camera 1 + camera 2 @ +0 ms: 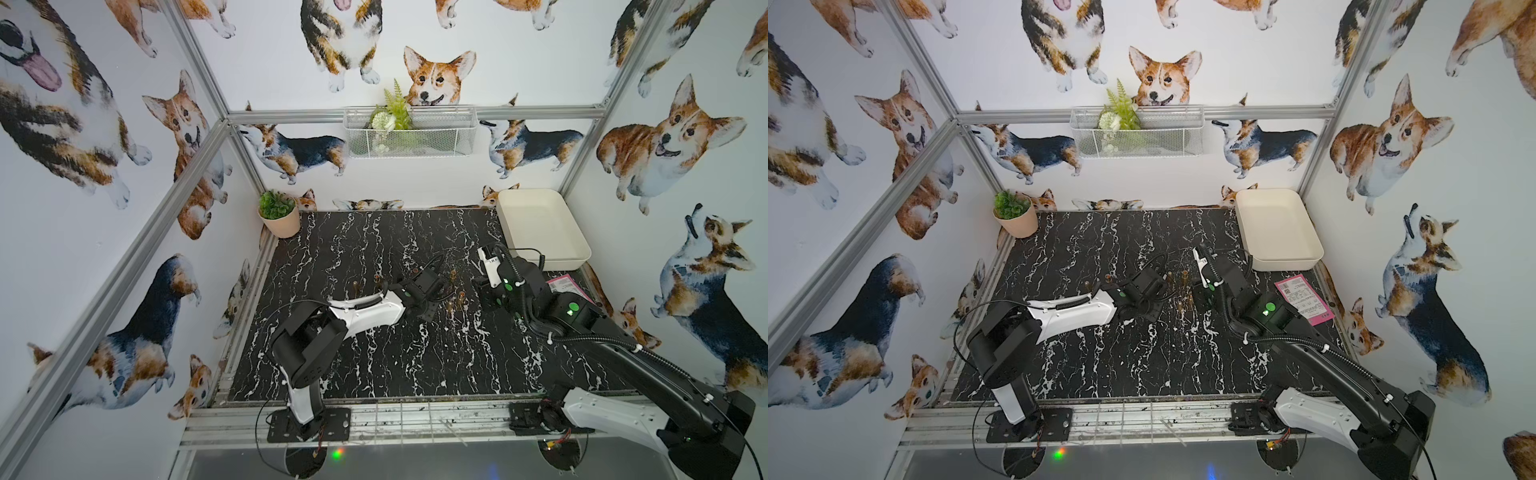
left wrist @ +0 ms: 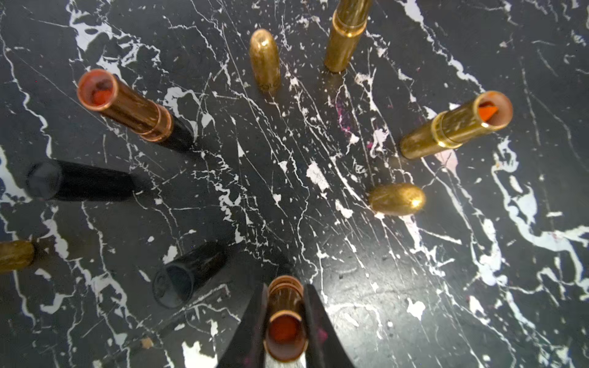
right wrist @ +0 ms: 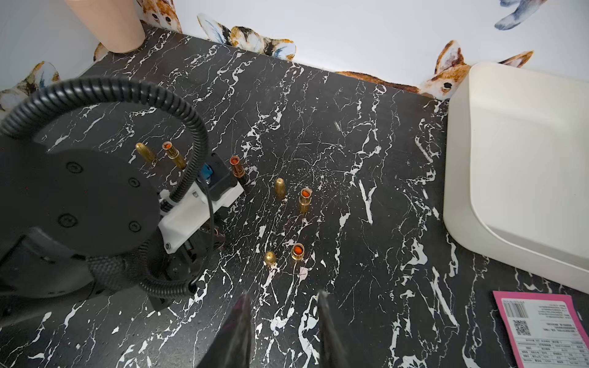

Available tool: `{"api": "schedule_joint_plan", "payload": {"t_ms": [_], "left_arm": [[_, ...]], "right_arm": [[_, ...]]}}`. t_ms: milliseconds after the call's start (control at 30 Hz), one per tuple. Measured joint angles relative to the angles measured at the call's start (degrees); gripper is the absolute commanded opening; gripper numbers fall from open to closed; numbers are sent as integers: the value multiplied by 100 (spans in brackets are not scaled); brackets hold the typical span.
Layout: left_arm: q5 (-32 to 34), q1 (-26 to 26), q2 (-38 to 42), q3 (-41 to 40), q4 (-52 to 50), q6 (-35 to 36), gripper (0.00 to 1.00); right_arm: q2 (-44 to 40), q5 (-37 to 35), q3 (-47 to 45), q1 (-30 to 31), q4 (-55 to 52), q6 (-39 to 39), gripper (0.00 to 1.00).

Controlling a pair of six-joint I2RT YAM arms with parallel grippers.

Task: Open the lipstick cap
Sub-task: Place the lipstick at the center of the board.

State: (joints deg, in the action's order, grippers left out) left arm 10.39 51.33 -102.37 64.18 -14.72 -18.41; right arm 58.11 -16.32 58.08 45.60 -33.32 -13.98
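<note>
In the left wrist view my left gripper [image 2: 286, 285] is shut on a copper lipstick [image 2: 284, 321]. Its top is uncapped and the red stick shows inside. A black cap [image 2: 188, 274] stands right beside it, mouth up, apart from the tube. In both top views the left gripper [image 1: 428, 307] points down at mid-table among the small tubes. My right gripper [image 3: 283, 293] hangs open above bare marble with nothing between its fingers. It is to the right of the group of tubes, and the nearest is an open gold lipstick [image 3: 298, 251].
Several other uncapped lipsticks [image 2: 127, 111] [image 2: 455, 130] and loose gold caps [image 2: 264, 60] [image 2: 396, 199] stand around the left gripper, along with a second black cap [image 2: 79, 180]. A white tray [image 1: 540, 224] sits at the back right, a pink slip [image 1: 567, 286] lies by the right edge, and a plant pot [image 1: 279, 216] is at the back left.
</note>
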Motion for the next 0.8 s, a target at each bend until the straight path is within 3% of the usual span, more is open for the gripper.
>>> {"api": "schedule_joint_plan", "payload": {"t_ms": [200, 600, 800], "left_arm": [[22, -7, 92, -87, 20, -68, 37], [83, -11, 103, -24, -31, -129, 51], [35, -192, 601, 179, -352, -192, 58]], "right_arm": [[72, 0, -24, 0, 11, -24, 38], [87, -7, -26, 2, 11, 37, 37], [57, -7, -26, 2, 11, 35, 38]]}}
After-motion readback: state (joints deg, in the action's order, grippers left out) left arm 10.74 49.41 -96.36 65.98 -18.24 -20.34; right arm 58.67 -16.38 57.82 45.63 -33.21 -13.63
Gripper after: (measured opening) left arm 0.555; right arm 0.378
